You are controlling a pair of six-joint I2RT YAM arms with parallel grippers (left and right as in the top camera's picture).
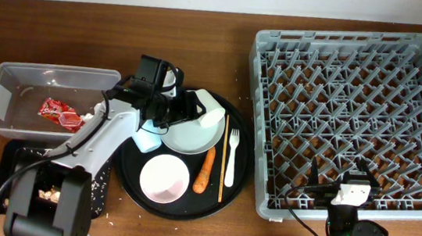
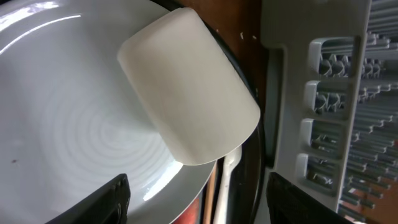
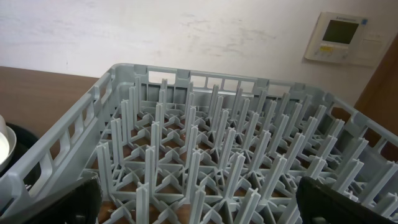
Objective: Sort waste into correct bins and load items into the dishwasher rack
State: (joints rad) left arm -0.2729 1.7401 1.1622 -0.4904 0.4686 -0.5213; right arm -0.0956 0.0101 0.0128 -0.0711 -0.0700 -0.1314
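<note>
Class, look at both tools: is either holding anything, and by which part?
Nothing is held. The left tool is open by the white cup; the right tool is open at the rack.

Dark brown wooden table [image 1: 205,23], clear plastic tub [image 1: 51,68] at left, shallow black rectangular tray [image 1: 4,161] just in front of it, large round black tray [image 1: 244,165] at centre, grey dishwasher rack [image 1: 256,123] at right, close beside the round tray.

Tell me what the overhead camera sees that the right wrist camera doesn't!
Only overhead: the red wrapper inside the clear tub, plus the orange carrot and the white fork. Only right wrist: a control panel on the wall behind. Both: the big grey dishwasher rack with its upright pegs.
</note>
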